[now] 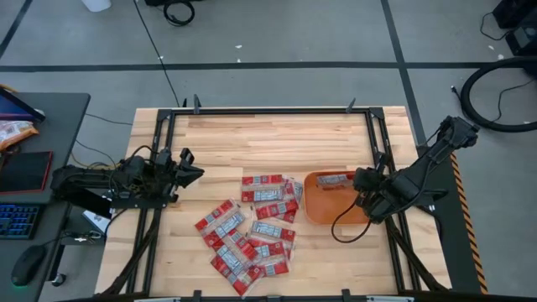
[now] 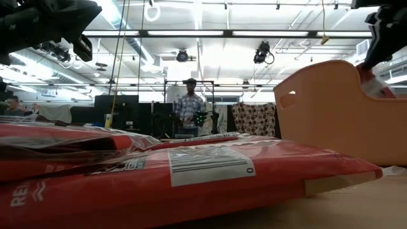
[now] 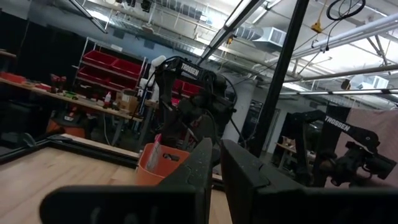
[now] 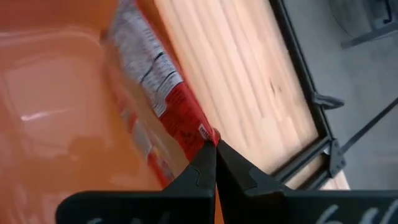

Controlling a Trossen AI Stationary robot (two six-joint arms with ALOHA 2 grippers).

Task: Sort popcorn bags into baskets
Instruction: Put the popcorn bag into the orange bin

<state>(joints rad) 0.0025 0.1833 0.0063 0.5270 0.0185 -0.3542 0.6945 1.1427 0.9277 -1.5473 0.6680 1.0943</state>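
Right pincer (image 4: pixel 216 152), fingers pressed together on the corner of one red popcorn bag (image 4: pixel 158 93), holds it leaning against the far wall inside the orange tub (image 1: pixel 317 210), while the other popcorn bags (image 1: pixel 247 235) lie piled on the worktop (image 1: pixel 277 143) beside it and the left pincer (image 1: pixel 191 165), nearly closed and empty, hovers at the left edge.

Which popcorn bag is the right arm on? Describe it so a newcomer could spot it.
Find the orange tub on the right half of the wooden table. One red popcorn bag leans against the tub's far wall, pinched at a corner by the right claw. It is the only bag inside the tub; the rest lie in a loose pile on the table.
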